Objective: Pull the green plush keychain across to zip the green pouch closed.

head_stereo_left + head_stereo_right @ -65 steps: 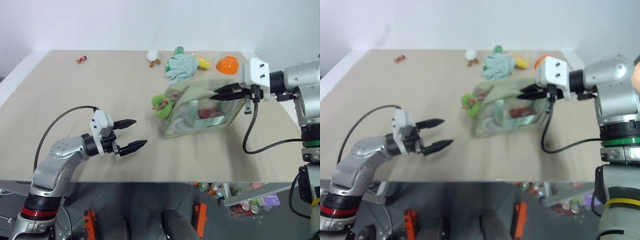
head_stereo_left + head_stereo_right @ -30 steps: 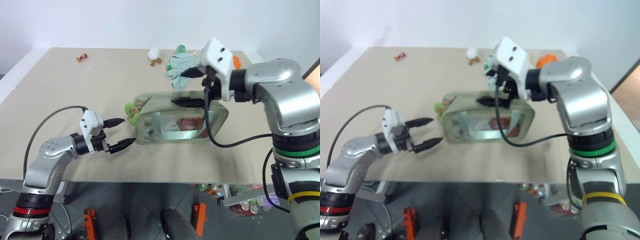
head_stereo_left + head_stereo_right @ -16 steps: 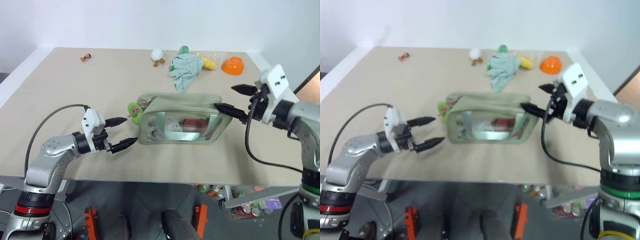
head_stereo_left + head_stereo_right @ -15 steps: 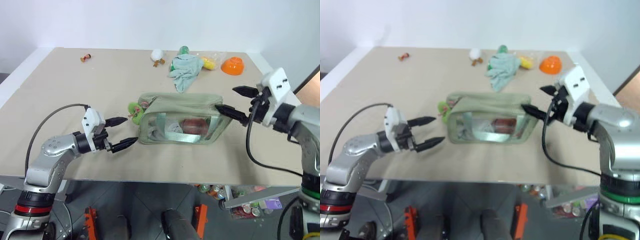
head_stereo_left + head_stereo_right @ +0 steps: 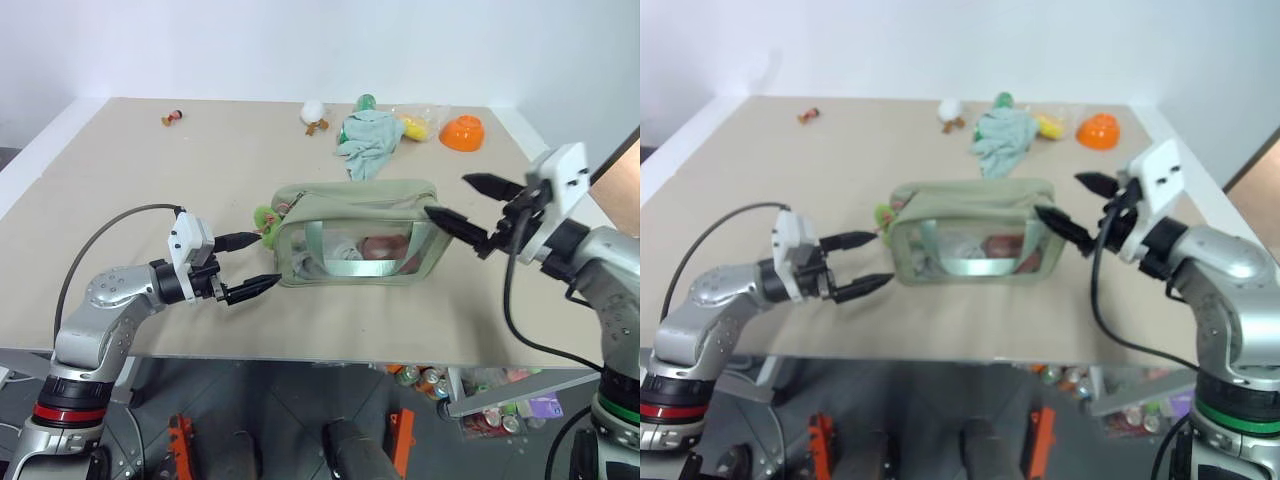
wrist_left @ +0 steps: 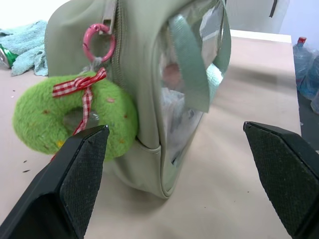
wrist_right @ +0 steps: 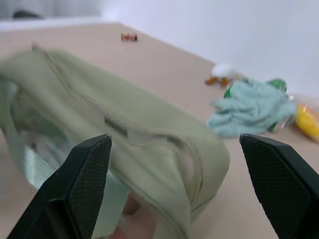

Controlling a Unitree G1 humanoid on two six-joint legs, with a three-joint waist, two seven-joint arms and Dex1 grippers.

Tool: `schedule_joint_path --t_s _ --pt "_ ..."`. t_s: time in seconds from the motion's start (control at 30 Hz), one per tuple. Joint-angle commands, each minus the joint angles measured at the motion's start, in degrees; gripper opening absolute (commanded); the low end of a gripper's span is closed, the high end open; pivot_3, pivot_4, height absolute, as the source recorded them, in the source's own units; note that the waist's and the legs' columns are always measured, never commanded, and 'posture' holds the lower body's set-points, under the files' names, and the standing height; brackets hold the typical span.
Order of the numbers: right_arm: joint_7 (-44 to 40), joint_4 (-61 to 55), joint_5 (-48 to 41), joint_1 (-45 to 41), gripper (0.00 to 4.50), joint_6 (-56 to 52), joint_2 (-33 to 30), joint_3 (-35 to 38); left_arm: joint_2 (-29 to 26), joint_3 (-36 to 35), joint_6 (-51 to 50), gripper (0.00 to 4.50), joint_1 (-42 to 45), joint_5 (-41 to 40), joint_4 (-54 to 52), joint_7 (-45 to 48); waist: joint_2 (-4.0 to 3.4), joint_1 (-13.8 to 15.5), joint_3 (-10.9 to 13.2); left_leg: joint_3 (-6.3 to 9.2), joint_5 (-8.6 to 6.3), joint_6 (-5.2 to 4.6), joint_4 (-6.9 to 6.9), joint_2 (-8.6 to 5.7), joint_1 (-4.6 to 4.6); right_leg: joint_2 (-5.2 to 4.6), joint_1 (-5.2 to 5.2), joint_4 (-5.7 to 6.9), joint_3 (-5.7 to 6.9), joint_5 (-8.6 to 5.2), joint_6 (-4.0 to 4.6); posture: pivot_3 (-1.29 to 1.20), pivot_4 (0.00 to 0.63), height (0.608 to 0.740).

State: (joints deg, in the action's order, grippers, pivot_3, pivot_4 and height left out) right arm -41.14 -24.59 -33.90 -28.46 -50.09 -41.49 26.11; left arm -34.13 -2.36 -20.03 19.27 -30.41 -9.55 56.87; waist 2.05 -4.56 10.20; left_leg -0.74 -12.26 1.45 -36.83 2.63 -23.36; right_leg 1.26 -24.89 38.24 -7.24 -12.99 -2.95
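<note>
Green pouch [image 5: 355,245] mid-table, bare tabletop [image 5: 140,190] all round it. Green plush keychain [image 5: 266,218] hangs at its left end, just beside the left gripper's [image 5: 250,264] spread fingers. Teal cloth [image 5: 366,140], orange bowl [image 5: 463,131] well behind.

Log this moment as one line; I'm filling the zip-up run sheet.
left end effector: open beside green plush keychain | right end effector: open at green pouch far end | nothing gripped
</note>
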Motion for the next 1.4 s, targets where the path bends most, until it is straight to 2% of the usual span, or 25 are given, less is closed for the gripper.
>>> schedule_joint_path --t_s 0.03,0.17,0.3,0.6,0.73,1.03,1.23,1.4 --pt "0.97 -2.61 -5.25 0.45 4.27 -2.92 -1.75 4.40 -0.24 -0.68 1.04 4.50 0.35 -0.08 -0.79 0.52 0.02 0.12 0.00 0.05 -0.01 -0.01 0.03 0.00 0.00 0.00 0.03 -0.03 0.03 -0.02 -0.01 0.00 0.150 0.740" --pt "1.00 -5.33 -5.46 8.23 4.27 -1.81 -1.63 3.26 -0.15 -0.62 1.15 4.50 0.49 0.10 -0.56 0.61 0.02 0.29 -0.01 0.10 -0.02 -0.02 0.18 0.00 0.00 0.01 0.01 -0.07 0.07 -0.08 -0.02 0.00 0.150 0.740" --pt "1.12 -4.49 -2.06 13.51 4.27 3.83 -1.14 0.15 0.03 -0.41 1.04 4.50 0.77 0.17 -0.41 0.53 -0.01 0.11 0.01 0.01 -0.02 -0.02 0.19 -0.01 0.01 0.00 -0.04 -0.06 -0.01 -0.07 -0.01 0.00 0.150 0.740" --pt "0.16 1.36 0.81 13.83 4.27 11.88 -1.10 -4.15 0.36 0.06 0.69 4.50 0.35 0.36 -1.31 -0.15 0.00 0.13 0.01 -0.01 0.00 -0.01 0.03 -0.01 0.04 0.00 0.03 -0.06 -0.02 0.00 0.03 0.00 0.150 0.740" --pt "-0.88 3.61 1.56 13.42 3.17 14.19 -1.27 -5.95 0.36 0.16 0.90 4.50 0.07 0.88 -1.47 -0.32 0.00 0.13 0.01 0.01 0.00 -0.01 0.07 0.00 0.04 0.01 0.01 -0.06 0.00 0.01 0.00 0.00 0.150 0.740" --pt "-1.75 5.07 1.68 11.65 0.02 16.64 -1.39 -7.53 1.39 -1.09 0.18 4.50 -0.03 0.76 -1.34 -2.15 0.00 0.11 0.01 0.03 0.00 -0.01 0.09 0.00 0.04 0.03 0.01 -0.06 0.00 0.00 0.00 0.00 0.150 0.740" --pt "-2.71 4.98 2.52 11.57 0.02 18.33 -1.86 -8.11 2.82 -5.10 -2.94 4.50 0.64 -1.16 -0.38 -8.72 0.00 0.12 0.01 0.03 0.00 -0.01 0.08 0.00 0.03 0.03 0.01 -0.06 -0.01 0.00 0.00 0.00 0.150 0.740" --pt "-4.32 5.08 3.89 13.01 0.02 20.62 -2.14 -8.43 2.19 -7.58 -4.21 4.50 2.91 1.93 4.46 -15.08 0.00 0.24 0.01 0.08 0.00 -0.01 0.08 0.00 0.03 0.04 0.02 -0.06 0.03 0.01 -0.01 0.00 0.150 0.740"
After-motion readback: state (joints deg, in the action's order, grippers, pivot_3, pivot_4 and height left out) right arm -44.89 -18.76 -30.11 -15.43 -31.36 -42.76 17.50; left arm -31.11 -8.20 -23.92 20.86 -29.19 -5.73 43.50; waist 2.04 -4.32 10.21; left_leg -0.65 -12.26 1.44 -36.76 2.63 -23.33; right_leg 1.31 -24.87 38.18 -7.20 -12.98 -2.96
